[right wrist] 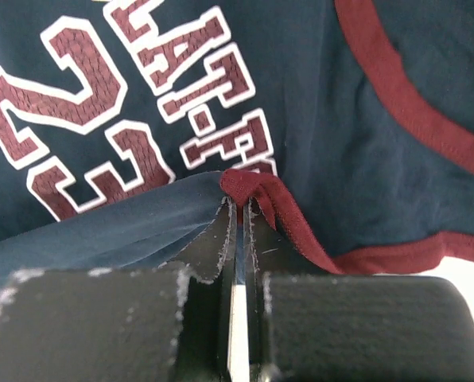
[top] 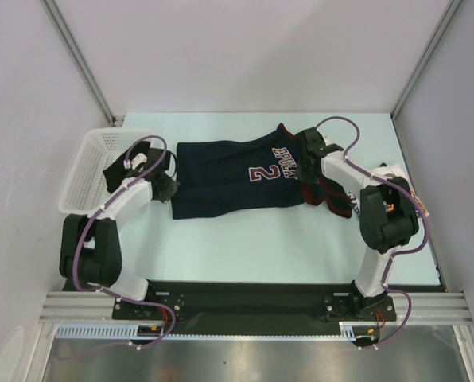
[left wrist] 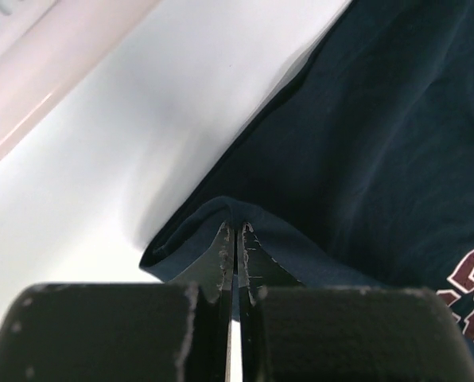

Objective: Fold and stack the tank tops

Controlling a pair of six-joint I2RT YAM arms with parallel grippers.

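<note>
Pale green, smooth table surface (top: 261,247) comes first from where I stand. A little further on it lies the navy sleeveless cloth tank top (top: 229,179) with dark-red trim and a dark-red number on the chest, spread sideways between the two arms, hem to the left and shoulders to the right. The left gripper (left wrist: 235,231) is clenched on a small raised fold of the navy hem edge. The right gripper (right wrist: 241,203) is clenched on a bunch of the dark-red trim just beside the printed letters. Both pinch only little cloth. I judge the step in hand is the first fold of this top. To do it well, both arms should lift together to the same height, keep the cloth between them lightly stretched, carry it across and lay it flat before they let go, so no wrinkle is trapped. Such a thin pinch may slip if pulled hard. Beyond, at the far left, stands a white plastic lattice basket (top: 86,159). A second tank top I cannot find in these views.
</note>
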